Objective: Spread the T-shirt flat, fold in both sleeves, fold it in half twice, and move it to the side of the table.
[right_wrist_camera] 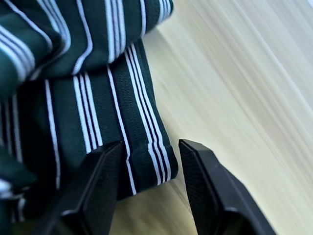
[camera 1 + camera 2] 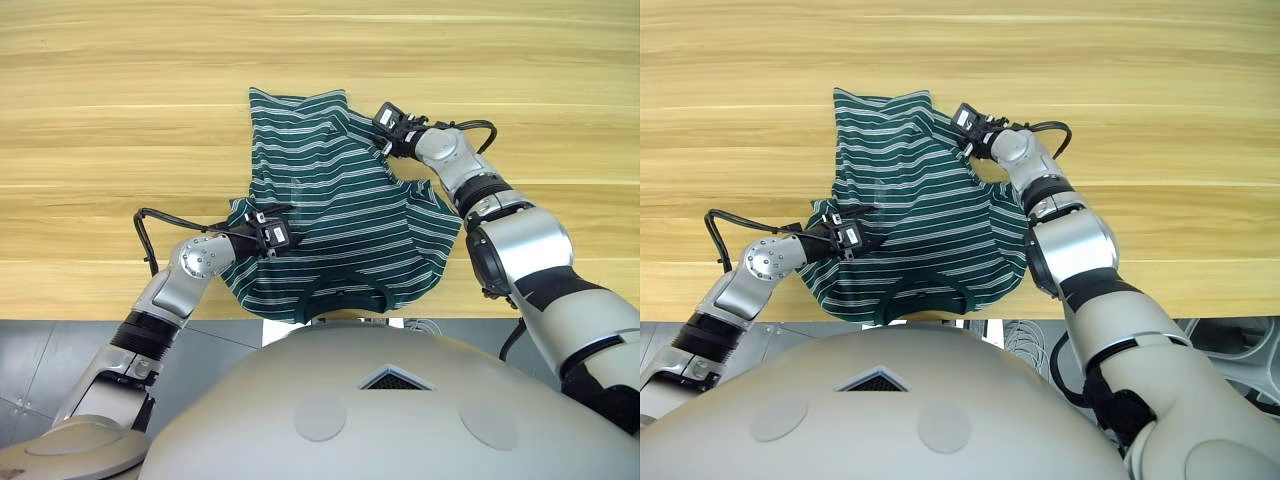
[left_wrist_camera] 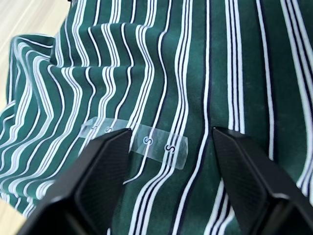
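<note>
The dark green T-shirt [image 2: 335, 205] with thin white stripes lies rumpled on the wooden table [image 2: 120, 120], its collar [image 2: 345, 295] at the near edge. My left gripper [image 2: 270, 234] hovers over the shirt's left part, open, its fingers [image 3: 102, 166] straddling flat fabric and a clear size sticker [image 3: 146, 141]. My right gripper [image 2: 388, 124] is at the shirt's far right edge. It is open, with a hemmed corner of the shirt [image 1: 146, 152] lying between its fingers [image 1: 205, 176]. Folds bunch up on the shirt's left side [image 3: 44, 98].
Bare wood stretches wide to the left, right [image 2: 560, 90] and beyond the shirt. The table's near edge [image 2: 80, 316] runs just behind my left forearm, with dark floor tiles [image 2: 40, 370] below. A black cable [image 2: 150, 215] loops off the left wrist.
</note>
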Available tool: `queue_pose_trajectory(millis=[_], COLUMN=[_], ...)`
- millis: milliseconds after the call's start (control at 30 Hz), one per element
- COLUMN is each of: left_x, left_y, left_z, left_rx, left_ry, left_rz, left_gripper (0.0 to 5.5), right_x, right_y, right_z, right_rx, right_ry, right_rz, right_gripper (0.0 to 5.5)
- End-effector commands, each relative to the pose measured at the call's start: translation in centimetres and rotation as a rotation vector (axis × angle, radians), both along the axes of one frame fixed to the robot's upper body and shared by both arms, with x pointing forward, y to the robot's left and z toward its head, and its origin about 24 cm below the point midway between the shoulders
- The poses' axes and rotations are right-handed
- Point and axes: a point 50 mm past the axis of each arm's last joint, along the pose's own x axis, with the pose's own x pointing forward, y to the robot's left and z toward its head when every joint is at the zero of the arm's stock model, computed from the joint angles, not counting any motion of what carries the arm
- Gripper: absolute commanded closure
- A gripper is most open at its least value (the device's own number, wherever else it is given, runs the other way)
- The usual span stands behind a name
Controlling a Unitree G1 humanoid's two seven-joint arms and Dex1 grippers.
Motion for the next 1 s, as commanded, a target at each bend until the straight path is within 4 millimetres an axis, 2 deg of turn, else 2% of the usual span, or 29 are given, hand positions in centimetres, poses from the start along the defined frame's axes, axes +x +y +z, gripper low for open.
queue_pose_trajectory(millis=[33,367,533,667,833,900,1000], left_x=[-1.4,-1.9,-1.9,-2.0,-1.5,-0.7,1.5], left_y=[0.8,0.9,0.8,0.6,0.1,-0.3,-1.4], left_z=[-1.4,-1.6,-1.6,-1.7,-1.5,-1.0,0.4], left_rx=[0.079,0.075,0.071,0.069,0.041,0.000,-0.119], left_ry=[0.098,0.117,0.124,0.127,0.102,0.075,0.006], left_rz=[-0.018,-0.018,-0.021,-0.029,-0.016,0.013,0.089], left_gripper=[2.54,2.54,2.54,2.54,2.54,2.54,2.54], right_x=[-0.7,-0.1,0.0,0.8,3.4,3.7,3.5], right_y=[-2.5,-7.7,-8.9,-8.1,-5.0,-4.3,-3.6], right_z=[-1.2,-0.3,0.0,0.8,4.3,5.0,5.3], right_rx=[-0.121,-0.267,-0.285,-0.252,-0.023,0.046,0.094], right_ry=[0.058,0.009,-0.021,-0.074,-0.245,-0.281,-0.319], right_rz=[-0.089,-0.277,-0.328,-0.318,-0.266,-0.228,-0.139], right_gripper=[3.36,3.36,3.36,3.36,3.36,3.36,3.36])
